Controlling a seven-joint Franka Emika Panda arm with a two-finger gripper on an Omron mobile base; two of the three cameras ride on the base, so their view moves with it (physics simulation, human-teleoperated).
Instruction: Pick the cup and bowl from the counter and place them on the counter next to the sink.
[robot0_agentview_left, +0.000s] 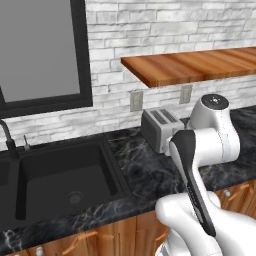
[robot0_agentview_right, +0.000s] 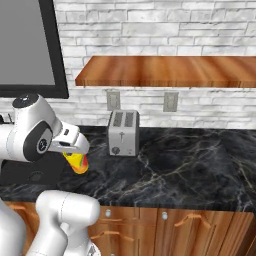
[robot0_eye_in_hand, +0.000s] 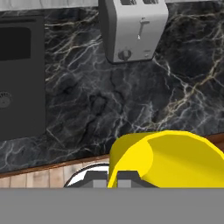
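The yellow-orange cup hangs tilted under my hand, with my gripper shut on it. In the hand view the cup looms large at the bottom, its rim pinched at my gripper. It is held above the black marble counter, over the strip between the sink and the toaster. The sink's edge lies at the left of the hand view and the counter spreads below the cup. The bowl is out of view.
A silver toaster stands against the brick wall behind the cup's spot. A dark faucet rises at the sink's back left. A wooden shelf hangs above the counter. Wooden cabinets run under the counter's front edge.
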